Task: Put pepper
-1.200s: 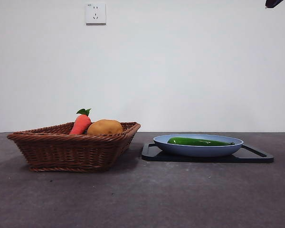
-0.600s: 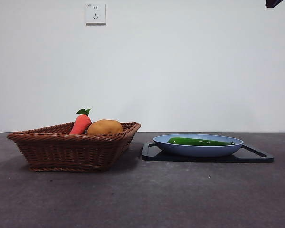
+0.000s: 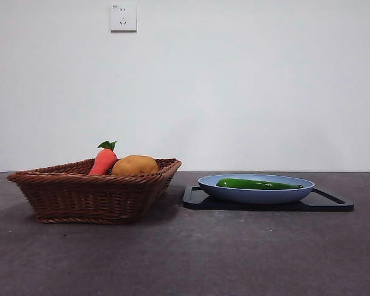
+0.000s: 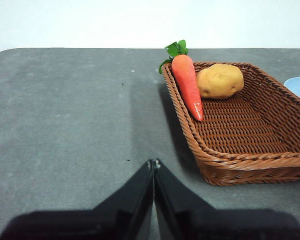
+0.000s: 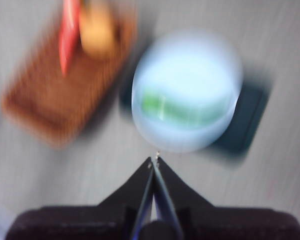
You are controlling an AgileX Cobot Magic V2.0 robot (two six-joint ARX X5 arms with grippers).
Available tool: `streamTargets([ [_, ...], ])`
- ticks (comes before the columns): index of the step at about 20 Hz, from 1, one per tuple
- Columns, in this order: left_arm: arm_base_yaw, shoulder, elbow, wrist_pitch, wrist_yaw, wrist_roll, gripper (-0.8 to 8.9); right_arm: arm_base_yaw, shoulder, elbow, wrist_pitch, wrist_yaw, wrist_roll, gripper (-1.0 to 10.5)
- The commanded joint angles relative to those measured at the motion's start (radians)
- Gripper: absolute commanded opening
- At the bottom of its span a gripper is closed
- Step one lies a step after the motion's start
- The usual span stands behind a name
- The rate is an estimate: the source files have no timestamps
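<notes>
The long dark green pepper (image 3: 258, 184) lies in the blue plate (image 3: 256, 193), which sits on a black tray (image 3: 333, 203) at the right of the table. In the blurred right wrist view the pepper (image 5: 182, 107) shows as a green streak on the plate (image 5: 187, 60). My right gripper (image 5: 154, 161) is shut and empty, high above the table near the plate's edge. My left gripper (image 4: 153, 163) is shut and empty, over bare table beside the wicker basket (image 4: 225, 162). Neither gripper shows in the front view.
The brown wicker basket (image 3: 92, 191) at the left holds an orange carrot (image 3: 104, 160) with green leaves and a tan potato (image 3: 135, 165). Both also show in the left wrist view, the carrot (image 4: 186, 82) leaning on the rim by the potato (image 4: 220, 80).
The black arm tip at the top right corner of the front view has gone out of view. The right wrist view is blurred by motion. Pepper, plate and basket stay put.
</notes>
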Motion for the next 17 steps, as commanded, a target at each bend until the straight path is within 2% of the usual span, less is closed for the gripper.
streamTargets([
  [1, 0.004, -0.003, -0.005, -0.008, 0.001, -0.006, 0.08, -0.036, -0.083, -0.098, 0.117, -0.003, 0.037, 0.1],
  [5, 0.004, -0.003, -0.005, -0.007, 0.001, -0.006, 0.08, -0.112, -0.326, -0.444, 0.426, -0.003, 0.091, 0.1],
  [8, 0.004, -0.003, -0.005, -0.008, 0.001, -0.006, 0.08, -0.150, -0.518, -0.688, 0.595, 0.001, 0.118, 0.1],
  [12, 0.004, -0.003, -0.005, -0.008, 0.001, -0.006, 0.08, -0.175, -0.743, -0.948, 0.730, 0.014, 0.119, 0.1],
  [17, 0.004, -0.003, -0.005, -0.008, 0.001, -0.006, 0.08, -0.175, -0.898, -1.109, 0.781, 0.134, 0.168, 0.1],
])
